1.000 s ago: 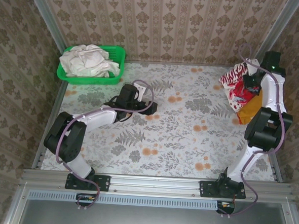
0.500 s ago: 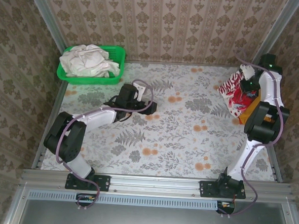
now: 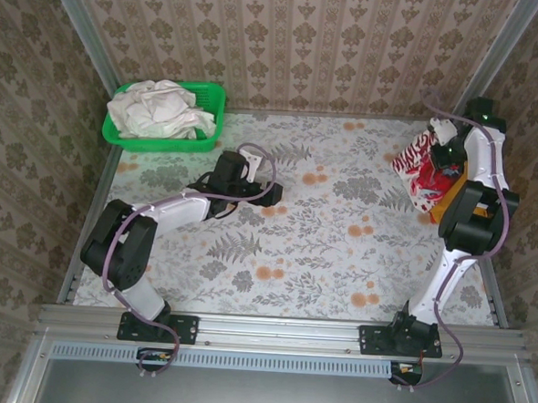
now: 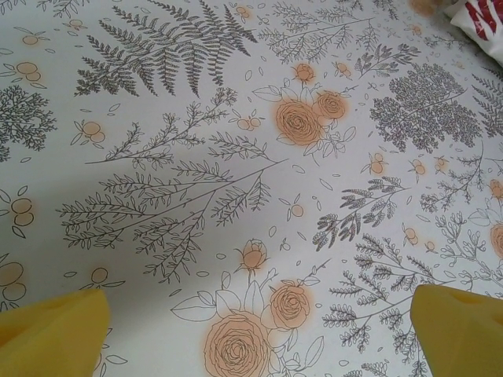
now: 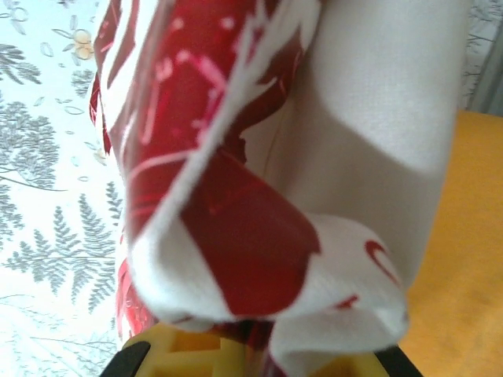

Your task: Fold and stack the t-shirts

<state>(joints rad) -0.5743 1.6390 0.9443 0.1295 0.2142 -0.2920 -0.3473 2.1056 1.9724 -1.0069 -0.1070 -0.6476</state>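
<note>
The left arm (image 3: 158, 218) lies low, its elbow folded back near its base and its forearm stretched forward, with the left gripper (image 3: 271, 193) slanting down and its jaws spread wide. The right arm (image 3: 473, 223) stands tall along the right edge with its wrist bent down. The right gripper (image 3: 443, 155) is pinched tight on the red-and-white printed t-shirt (image 3: 422, 170).

Printed t-shirt (image 5: 236, 236): red-and-white splashy cloth, bunched and folded over itself close to the lens, with its plain off-white face turned right.
Jaws: yellow, at the bottom edge, clamped on the printed t-shirt's lower fold.
Orange t-shirt (image 5: 471, 236): plain, at the right, behind the printed one.
Counter (image 5: 47, 196): fern-and-flower pattern, at the left.
</note>
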